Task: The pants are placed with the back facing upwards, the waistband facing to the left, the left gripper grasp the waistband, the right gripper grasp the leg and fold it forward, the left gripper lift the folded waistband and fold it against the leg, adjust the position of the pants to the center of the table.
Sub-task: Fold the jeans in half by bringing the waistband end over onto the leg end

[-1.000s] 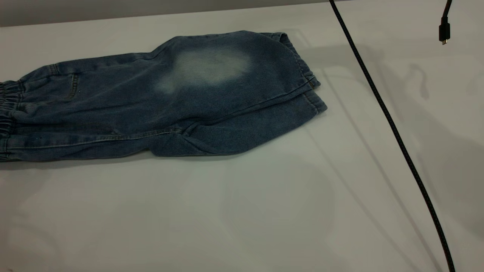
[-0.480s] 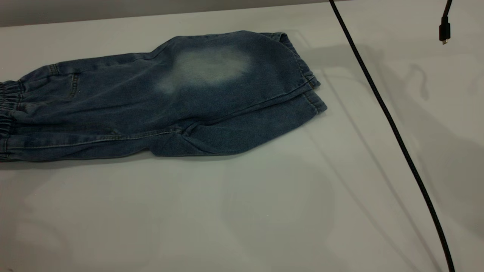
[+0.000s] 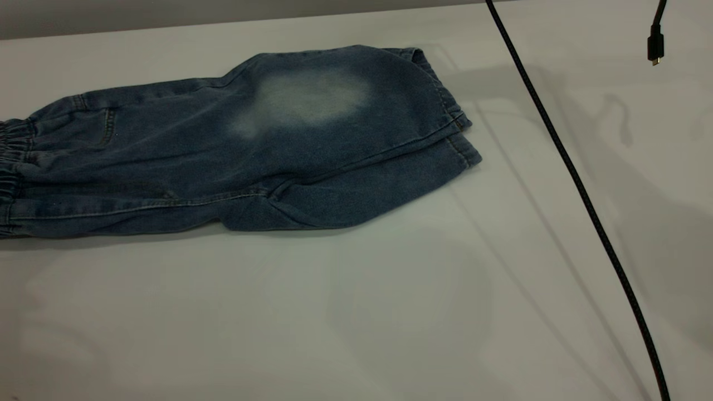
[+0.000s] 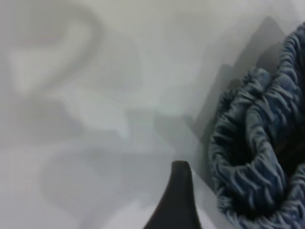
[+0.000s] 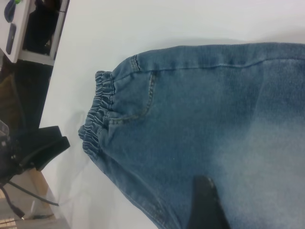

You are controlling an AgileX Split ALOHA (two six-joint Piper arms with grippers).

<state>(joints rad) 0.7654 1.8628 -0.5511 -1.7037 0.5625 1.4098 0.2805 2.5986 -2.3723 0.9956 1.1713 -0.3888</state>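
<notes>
The blue denim pants (image 3: 234, 150) lie folded lengthwise on the white table (image 3: 356, 312). The leg (image 3: 312, 97) with the pale faded oval is on top, and its hem points right. The ruched waistband (image 3: 11, 161) sits at the exterior view's left edge. No gripper appears in the exterior view. My left gripper (image 4: 177, 202) shows as a black tip just beside the waistband (image 4: 257, 162), not touching it. From farther off it is a black claw (image 5: 45, 145) left of the waistband (image 5: 97, 117). My right gripper (image 5: 205, 205) hovers above the pants (image 5: 214, 109) near the pale faded oval.
A black braided cable (image 3: 579, 189) runs diagonally across the right side of the table. A black plug (image 3: 654, 47) hangs at the top right. Bare tabletop stretches in front of and right of the pants. Shelving and clutter (image 5: 28, 28) stand beyond the table's edge.
The pants have not moved. Only faint shadows on the near left part of the table shift slightly.
</notes>
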